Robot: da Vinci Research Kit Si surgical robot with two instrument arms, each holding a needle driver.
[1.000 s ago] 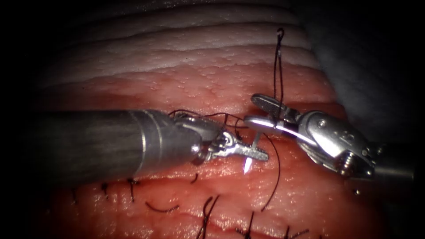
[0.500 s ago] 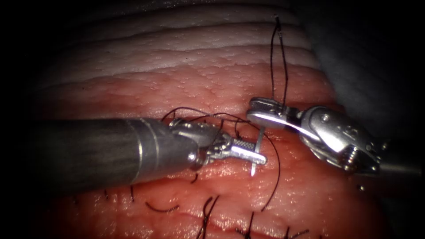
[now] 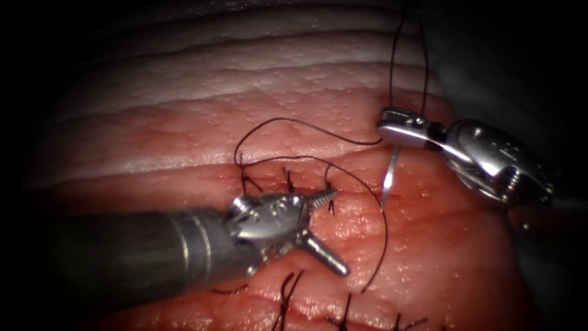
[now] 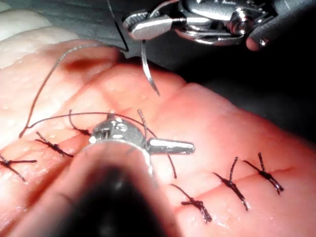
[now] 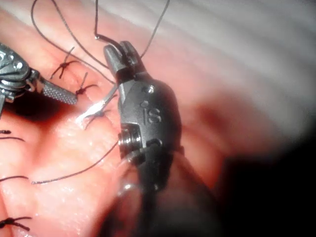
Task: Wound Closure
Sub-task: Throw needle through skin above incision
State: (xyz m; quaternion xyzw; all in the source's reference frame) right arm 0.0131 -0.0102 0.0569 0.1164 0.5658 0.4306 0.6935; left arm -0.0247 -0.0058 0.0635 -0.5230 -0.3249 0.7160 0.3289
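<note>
Handover looks complete: right steel needle driver now clamps the thin curved silver needle near its blunt end above the pink tissue, clear of it, while left steel driver, drawn back, gapes wide, empty.

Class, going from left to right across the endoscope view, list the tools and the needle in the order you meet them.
Left tool, jaws open and holding nothing → needle, clear of the tissue, hanging point down → right tool, jaws shut on the needle's upper end.

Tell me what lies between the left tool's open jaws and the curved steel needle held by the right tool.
In the endoscope view, a loop of dark thread crosses bare tissue between the open left tool and the needle, held clear of tissue in the shut right tool.
</note>
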